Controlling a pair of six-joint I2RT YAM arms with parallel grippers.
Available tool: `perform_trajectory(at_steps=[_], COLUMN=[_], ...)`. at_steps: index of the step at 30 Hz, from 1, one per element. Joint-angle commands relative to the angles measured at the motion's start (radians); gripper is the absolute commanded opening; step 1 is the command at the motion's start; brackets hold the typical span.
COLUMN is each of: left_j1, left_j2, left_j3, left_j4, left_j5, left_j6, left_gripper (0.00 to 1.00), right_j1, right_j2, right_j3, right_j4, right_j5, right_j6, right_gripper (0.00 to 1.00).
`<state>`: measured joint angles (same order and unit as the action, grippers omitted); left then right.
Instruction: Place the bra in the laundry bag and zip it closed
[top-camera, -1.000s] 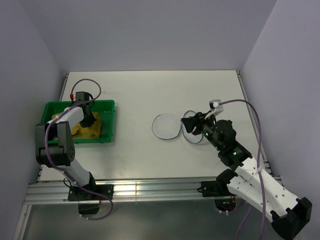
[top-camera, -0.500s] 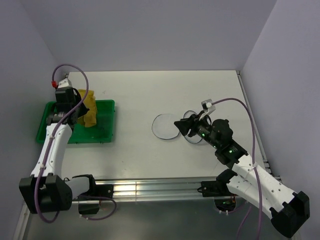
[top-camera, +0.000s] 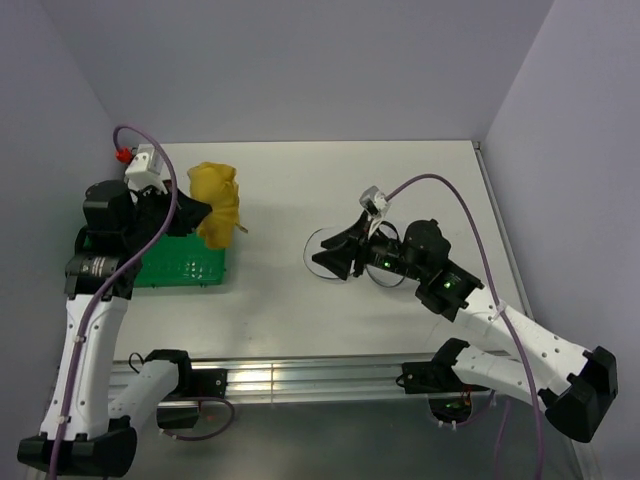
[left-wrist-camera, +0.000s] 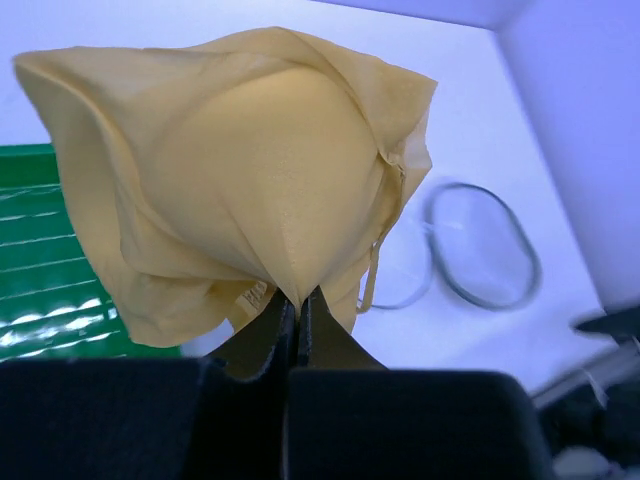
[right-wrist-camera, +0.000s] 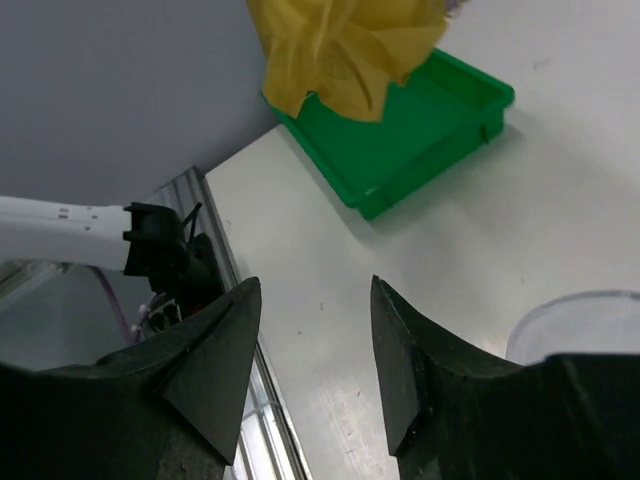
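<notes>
Left wrist view — left tool (left-wrist-camera: 297, 300) pinching floppy mustard bra (left-wrist-camera: 260, 180), right tool (right-wrist-camera: 315, 290) spread

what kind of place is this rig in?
Probably a lab test cell: a white table boxed in by plain walls, an aluminium rail at its near edge, and only a green tray, the bra and the laundry bag as props.

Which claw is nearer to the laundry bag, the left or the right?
Right. The right claw is open high above the laundry bag; the left claw holds the bra far away, near the green tray.
</notes>
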<state>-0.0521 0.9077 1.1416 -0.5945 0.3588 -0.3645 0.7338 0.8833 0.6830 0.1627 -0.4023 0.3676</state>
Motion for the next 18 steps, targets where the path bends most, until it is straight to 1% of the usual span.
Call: perform_trajectory(at_steps=[1,2,3,5,6,8,9,10,11,12,13,16,17,18], left_j1=[-0.017,-0.038,-0.048,-0.063,-0.069,-0.087,-0.089,-0.092,-0.094,-0.095,-0.097,-0.103,-0.118,-0.126], left_j2=[-0.053,-0.061,-0.073,-0.096,-0.102,-0.115,-0.118,-0.124,-0.131,-0.136,-0.139,-0.164,-0.18,-0.187], left_j3=[0.087,0.099,0.127,0.161,0.168,0.184,0.184,0.182,0.167,0.158,0.146,0.072,0.026,0.006], left_j4=[-0.028,-0.033,-0.036,-0.042,-0.041,-0.041,-0.039,-0.034,-0.024,-0.01,0.017,0.073,0.091,0.102], left_j5=[0.248,0.288,0.366,0.432,0.486,0.537,0.56,0.6,0.623,0.647,0.692,0.758,0.773,0.787], left_j6=[0.045,0.044,0.041,0.038,0.033,0.015,0.007,-0.004,-0.036,-0.053,-0.069,-0.154,-0.171,-0.181], left_gripper=[0.0,0.0,0.0,0.0,0.0,0.0,0.0,0.0,0.0,0.0,0.0,0.0,0.0,0.0], right_j1=[0.015,0.013,0.015,0.015,0.015,0.015,0.015,0.015,0.015,0.016,0.016,0.015,0.018,0.019], right_j2=[0.031,0.039,0.046,0.052,0.052,0.057,0.06,0.069,0.075,0.08,0.079,0.078,0.082,0.083], right_j3=[0.146,0.173,0.2,0.265,0.289,0.363,0.389,0.444,0.473,0.498,0.527,0.562,0.57,0.576], right_j4=[-0.003,-0.03,-0.073,-0.11,-0.124,-0.155,-0.182,-0.196,-0.245,-0.265,-0.273,-0.291,-0.33,-0.353], right_j5=[-0.111,-0.166,-0.182,-0.24,-0.265,-0.289,-0.299,-0.303,-0.316,-0.332,-0.334,-0.334,-0.343,-0.354], right_j6=[-0.162,-0.198,-0.252,-0.306,-0.356,-0.421,-0.455,-0.476,-0.499,-0.544,-0.559,-0.602,-0.617,-0.666], right_gripper=[0.56,0.57,0.6,0.63,0.68,0.7,0.74,0.75,0.92,0.99,0.99,0.99,0.99,0.99])
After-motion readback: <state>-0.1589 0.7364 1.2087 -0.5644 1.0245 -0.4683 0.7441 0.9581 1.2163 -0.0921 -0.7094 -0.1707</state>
